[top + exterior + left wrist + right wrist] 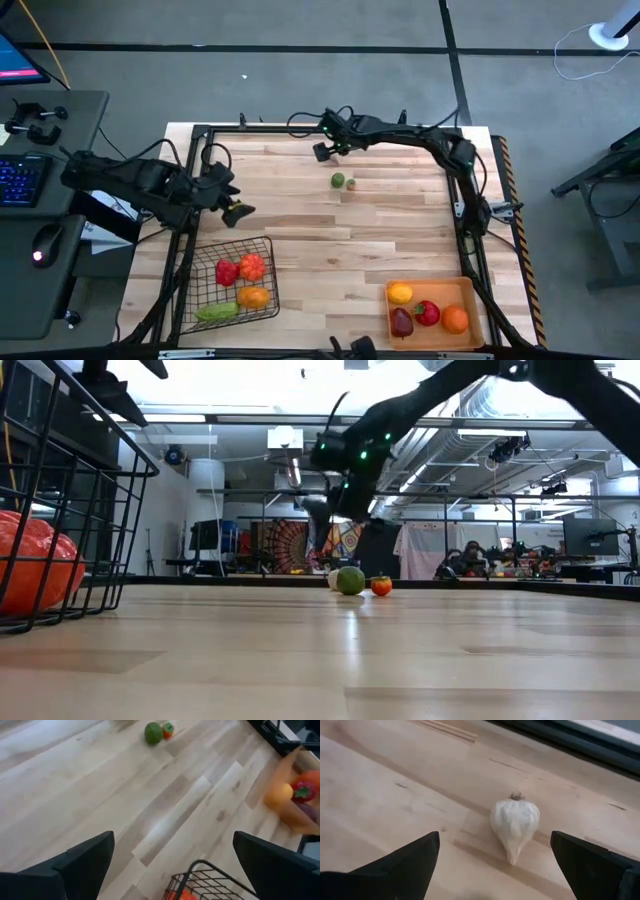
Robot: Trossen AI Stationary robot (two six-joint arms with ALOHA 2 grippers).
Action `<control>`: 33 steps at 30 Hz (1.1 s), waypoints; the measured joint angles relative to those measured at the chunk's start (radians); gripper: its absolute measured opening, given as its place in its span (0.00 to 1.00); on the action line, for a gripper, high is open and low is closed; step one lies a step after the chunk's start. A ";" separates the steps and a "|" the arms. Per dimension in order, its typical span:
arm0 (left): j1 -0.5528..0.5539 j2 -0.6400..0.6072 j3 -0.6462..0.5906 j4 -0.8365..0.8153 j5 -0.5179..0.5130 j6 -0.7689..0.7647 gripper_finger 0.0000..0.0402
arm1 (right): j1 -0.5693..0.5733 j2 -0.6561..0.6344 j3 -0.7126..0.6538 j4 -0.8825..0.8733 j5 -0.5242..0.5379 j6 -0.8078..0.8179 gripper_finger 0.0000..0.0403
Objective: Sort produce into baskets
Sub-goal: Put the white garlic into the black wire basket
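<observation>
My right gripper [322, 150] is open at the table's far side, above a white garlic piece [515, 822] that lies on its side on the wood; the fingers stand on either side of it without touching it. A green lime [338, 180] and a small orange-red piece [350, 184] lie just nearer; they also show in the low view, lime [350, 580] and small piece [381, 586]. My left gripper [238, 210] is open and empty above the far edge of the black wire basket [268, 262], which holds red, orange and green pieces. The orange tray [475, 300] holds several fruits.
The basket stands at the near left and the tray at the near right. Bare wood lies between them and across the table's middle. A black frame runs along the table's far and side edges. A desk with a keyboard and mouse stands left of the table.
</observation>
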State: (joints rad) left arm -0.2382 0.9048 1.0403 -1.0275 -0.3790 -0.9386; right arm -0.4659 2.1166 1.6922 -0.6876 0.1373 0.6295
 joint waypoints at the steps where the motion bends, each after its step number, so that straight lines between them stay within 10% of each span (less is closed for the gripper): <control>1: 0.005 0.001 0.000 0.000 0.000 0.000 0.98 | -0.001 0.019 0.016 0.000 -0.005 0.000 0.93; 18: 0.011 0.007 0.000 0.000 0.012 0.026 0.98 | -0.001 0.262 0.373 -0.280 0.072 0.027 0.89; 33: 0.011 0.007 0.000 -0.001 0.006 0.051 0.98 | 0.079 0.263 0.381 -0.319 -0.002 -0.051 0.86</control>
State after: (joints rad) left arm -0.2268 0.9123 1.0401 -1.0282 -0.3726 -0.8875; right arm -0.3870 2.3791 2.0731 -1.0065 0.1358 0.5785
